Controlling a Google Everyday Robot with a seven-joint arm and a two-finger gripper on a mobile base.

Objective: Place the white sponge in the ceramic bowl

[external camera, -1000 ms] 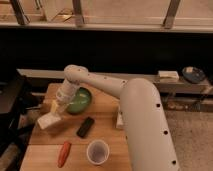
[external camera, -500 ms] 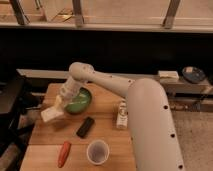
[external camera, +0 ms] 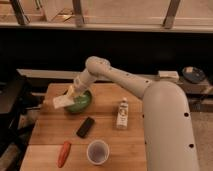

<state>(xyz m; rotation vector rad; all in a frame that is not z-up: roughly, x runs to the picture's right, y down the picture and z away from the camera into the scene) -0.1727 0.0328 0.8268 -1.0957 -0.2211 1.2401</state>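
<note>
Two-finger gripper (external camera: 69, 95) is letting go of the small flat off-white rectangular sponge (external camera: 62, 102), hanging right over the left rim of the round glossy green ceramic bowl (external camera: 81, 103).

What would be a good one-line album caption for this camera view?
The robot's gripper releases the white sponge over the left rim of the ceramic bowl, near a black bar, bottle and cup.
</note>
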